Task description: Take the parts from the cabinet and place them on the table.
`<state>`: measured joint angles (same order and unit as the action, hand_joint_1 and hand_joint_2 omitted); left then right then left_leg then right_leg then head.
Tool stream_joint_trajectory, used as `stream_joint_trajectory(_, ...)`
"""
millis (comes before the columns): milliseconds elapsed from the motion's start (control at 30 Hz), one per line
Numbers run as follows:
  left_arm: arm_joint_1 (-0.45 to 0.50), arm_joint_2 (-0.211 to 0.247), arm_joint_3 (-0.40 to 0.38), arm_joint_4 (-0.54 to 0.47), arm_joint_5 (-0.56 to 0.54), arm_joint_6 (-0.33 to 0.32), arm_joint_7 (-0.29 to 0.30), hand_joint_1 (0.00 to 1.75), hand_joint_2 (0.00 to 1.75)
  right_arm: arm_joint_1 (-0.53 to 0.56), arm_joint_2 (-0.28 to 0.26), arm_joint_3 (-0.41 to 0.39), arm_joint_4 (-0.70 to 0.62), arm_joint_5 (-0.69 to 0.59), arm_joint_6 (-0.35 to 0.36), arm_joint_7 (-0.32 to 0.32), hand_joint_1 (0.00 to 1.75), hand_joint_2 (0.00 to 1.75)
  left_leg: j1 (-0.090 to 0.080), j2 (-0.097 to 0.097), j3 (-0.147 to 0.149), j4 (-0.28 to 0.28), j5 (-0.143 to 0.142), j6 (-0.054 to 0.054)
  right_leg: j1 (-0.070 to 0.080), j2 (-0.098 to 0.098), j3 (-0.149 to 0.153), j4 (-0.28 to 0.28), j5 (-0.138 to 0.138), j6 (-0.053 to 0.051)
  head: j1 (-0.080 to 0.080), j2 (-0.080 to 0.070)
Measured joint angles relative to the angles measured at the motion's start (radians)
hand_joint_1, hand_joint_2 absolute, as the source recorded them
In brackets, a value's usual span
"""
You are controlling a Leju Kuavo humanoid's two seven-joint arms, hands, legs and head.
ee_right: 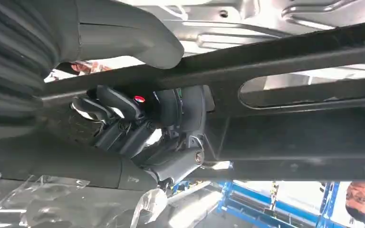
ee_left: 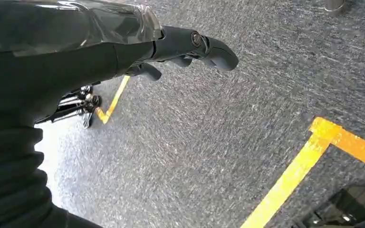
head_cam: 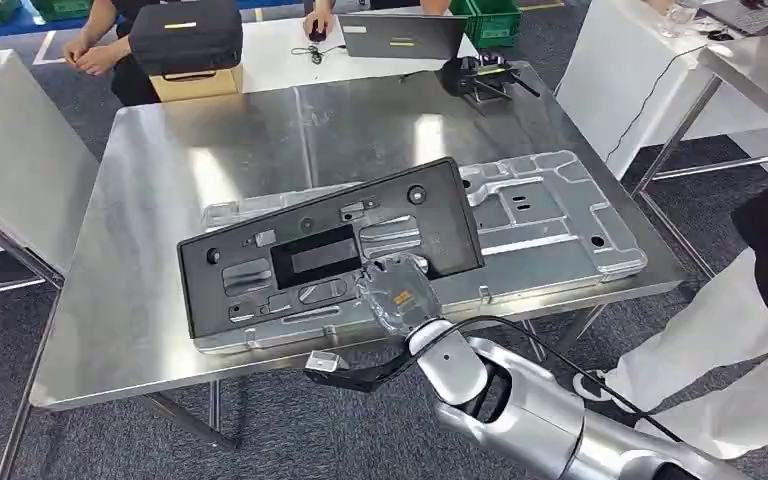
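No legible text, labels, brands or numbers. Small yellow marks on the laptop [head_cam: 401,36] and black case [head_cam: 186,35] are too small to read.

Black panel [head_cam: 330,245] over metal plate [head_cam: 560,215]

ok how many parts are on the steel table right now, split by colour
Black plastic panel: 1, gripped by the right hand and lying tilted across the silver one.
Silver metal panel: 1, flat on the table.
Total: 2 parts.
The small black object at the table's far edge is not counted; what it is cannot be told.
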<state>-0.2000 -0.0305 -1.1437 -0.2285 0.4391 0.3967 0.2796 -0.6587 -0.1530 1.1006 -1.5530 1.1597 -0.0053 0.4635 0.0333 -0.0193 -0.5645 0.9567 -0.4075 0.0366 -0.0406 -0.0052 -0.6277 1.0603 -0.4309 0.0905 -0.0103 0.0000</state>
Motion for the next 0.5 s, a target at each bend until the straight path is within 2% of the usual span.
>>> stream_joint_trajectory(33,0.0,0.002,0.0,0.0,0.0,0.002,0.0,0.0,1.75,0.0,-0.001,0.0,0.0,0.0,0.0,0.0,1.75,1.75,0.0,-0.002,-0.002,0.009,-0.008,-0.012,-0.011,0.005,0.032,-0.073,0.014,0.014,0.003,0.0)
stream_joint_trajectory(67,-0.003,0.004,0.0,0.0,0.002,0.002,0.0,0.0,1.75,0.001,0.0,0.0,0.0,0.0,0.0,0.0,1.75,1.75,-0.006,-0.005,-0.009,0.019,-0.015,-0.023,-0.001,0.021,0.034,-0.074,0.004,0.002,0.004,0.0)
stream_joint_trajectory(100,-0.001,0.004,0.0,0.0,0.002,0.003,0.001,0.0,1.75,0.002,-0.001,0.0,-0.002,0.0,-0.002,0.0,1.75,1.75,-0.006,-0.006,-0.009,0.014,-0.013,-0.027,-0.001,0.018,0.03,-0.069,0.003,-0.016,0.003,0.0)
stream_joint_trajectory(167,0.003,0.004,0.0,0.0,0.002,0.004,0.001,0.0,1.75,0.005,-0.001,0.0,-0.002,0.001,-0.003,-0.002,1.75,1.75,-0.001,-0.006,-0.004,0.005,-0.009,-0.032,0.005,0.017,0.027,-0.066,0.0,-0.033,0.003,0.0)
stream_joint_trajectory(200,0.004,0.004,0.0,0.0,0.002,0.004,0.001,0.0,1.75,0.005,-0.001,0.0,-0.003,0.002,-0.003,-0.003,1.75,1.75,0.003,-0.006,-0.005,0.007,-0.013,-0.035,0.003,0.016,0.028,-0.067,0.001,-0.043,0.003,0.0)
stream_joint_trajectory(233,0.004,0.004,0.0,0.0,0.002,0.004,0.001,0.0,1.75,0.005,0.0,0.0,-0.003,0.002,-0.003,-0.004,1.75,1.75,0.004,0.003,-0.014,0.028,-0.026,-0.036,0.003,0.015,0.031,-0.068,0.001,-0.05,0.002,0.0)
stream_joint_trajectory(267,0.002,0.004,0.0,0.0,0.002,0.004,0.001,0.0,1.75,0.004,0.0,0.0,-0.003,0.002,-0.004,-0.006,1.75,1.75,0.003,0.008,-0.041,0.086,-0.056,-0.036,0.005,0.013,0.032,-0.068,-0.001,-0.054,0.001,0.0)
stream_joint_trajectory(333,0.001,0.004,0.0,0.0,0.002,0.004,0.001,0.0,1.75,0.005,0.0,0.0,-0.003,0.002,-0.004,-0.006,1.75,1.75,-0.003,0.008,-0.133,0.268,-0.128,-0.036,0.011,0.011,0.032,-0.068,-0.004,-0.062,0.0,0.0)
stream_joint_trajectory(367,0.003,0.005,0.0,0.0,0.002,0.004,0.001,0.0,1.75,0.005,0.0,0.0,-0.003,0.002,-0.005,-0.008,1.75,1.75,-0.005,0.008,-0.171,0.336,-0.146,-0.034,0.014,0.011,0.033,-0.068,-0.006,-0.064,0.0,0.0)
stream_joint_trajectory(400,0.005,0.005,0.0,0.0,0.002,0.004,0.001,0.0,1.75,0.006,0.0,0.0,-0.003,0.002,-0.005,-0.008,1.75,1.75,-0.008,0.008,-0.192,0.361,-0.139,-0.029,0.019,0.011,0.036,-0.068,-0.008,-0.067,0.0,0.0)
stream_joint_trajectory(433,0.006,0.005,0.0,0.0,0.002,0.004,0.0,0.0,1.75,0.007,0.0,0.0,-0.003,0.002,-0.005,-0.01,1.75,1.75,-0.012,0.008,-0.186,0.335,-0.114,-0.022,0.022,0.011,0.04,-0.068,-0.01,-0.07,0.0,0.0)
stream_joint_trajectory(467,0.006,0.005,0.0,0.0,0.001,0.004,0.0,0.0,1.75,0.007,0.0,0.0,-0.003,0.002,-0.005,-0.01,1.75,1.75,-0.018,0.008,-0.157,0.265,-0.069,-0.011,0.026,0.011,0.046,-0.068,-0.014,-0.071,0.0,0.0)
stream_joint_trajectory(500,0.006,0.005,0.0,0.0,0.001,0.004,0.0,0.0,1.75,0.007,0.0,0.0,-0.003,0.002,-0.005,-0.01,1.75,1.75,-0.026,0.009,-0.114,0.166,-0.016,0.004,0.029,0.011,0.054,-0.068,-0.018,-0.072,0.0,0.0)
